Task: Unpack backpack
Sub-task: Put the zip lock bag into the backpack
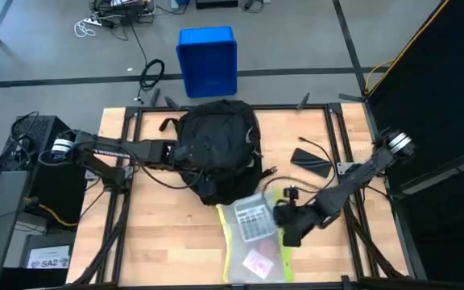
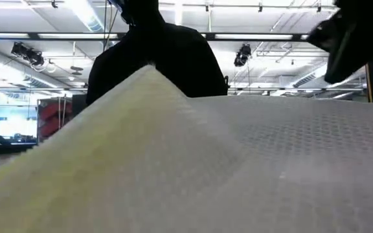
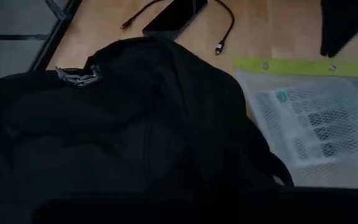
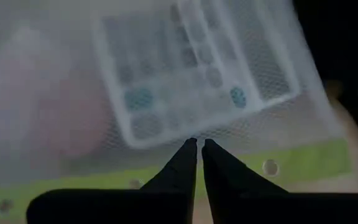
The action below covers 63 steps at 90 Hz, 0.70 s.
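Note:
The black backpack lies on the middle of the table, and it fills the lower left of the left wrist view. My left gripper is at its left side. Against its near side lies a clear mesh pouch with a yellow-green edge, holding a calculator and a pink item. In the low view the pouch rises in front of the backpack. My right gripper is shut at the pouch's right edge. My right gripper has its shut fingertips over the pouch's mesh face, just inside the yellow-green edge. It comes in from the table's right. I cannot tell whether the tips touch the mesh.
A flat black device with a loose black cable lies on the table right of the backpack. A blue bin stands on the floor beyond the far edge. Bare wood shows at the near left.

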Tool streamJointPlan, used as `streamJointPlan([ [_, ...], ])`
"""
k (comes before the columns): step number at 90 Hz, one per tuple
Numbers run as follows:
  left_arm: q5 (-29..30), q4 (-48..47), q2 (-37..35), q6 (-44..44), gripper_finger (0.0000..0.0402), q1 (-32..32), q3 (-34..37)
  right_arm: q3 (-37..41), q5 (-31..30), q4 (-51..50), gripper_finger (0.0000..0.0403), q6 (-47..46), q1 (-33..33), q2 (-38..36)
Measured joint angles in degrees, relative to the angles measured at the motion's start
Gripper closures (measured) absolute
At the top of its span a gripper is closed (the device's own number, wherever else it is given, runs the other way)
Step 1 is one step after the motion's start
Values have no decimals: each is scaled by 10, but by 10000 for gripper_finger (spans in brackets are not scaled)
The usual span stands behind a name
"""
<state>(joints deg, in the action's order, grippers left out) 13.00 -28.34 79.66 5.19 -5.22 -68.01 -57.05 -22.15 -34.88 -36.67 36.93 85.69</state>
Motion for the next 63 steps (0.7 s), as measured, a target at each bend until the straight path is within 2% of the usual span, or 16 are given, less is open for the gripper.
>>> streamJointPlan([
  [12,0,1,0,-1,402,0,0,140,-30,109,386,-110,22,-103],
  [23,0,1,0,-1,402,0,0,256,33,234,359,-219,23,-135],
  [33,0,3,0,-1,402,0,0,339,66,391,319,-264,28,-115],
  [46,0,5,0,-1,402,0,0,398,69,604,249,-268,28,-72],
  [54,0,5,0,-1,402,0,0,402,72,655,201,-266,20,-42],
  [63,0,4,0,0,402,0,0,392,88,667,151,-265,4,2],
])
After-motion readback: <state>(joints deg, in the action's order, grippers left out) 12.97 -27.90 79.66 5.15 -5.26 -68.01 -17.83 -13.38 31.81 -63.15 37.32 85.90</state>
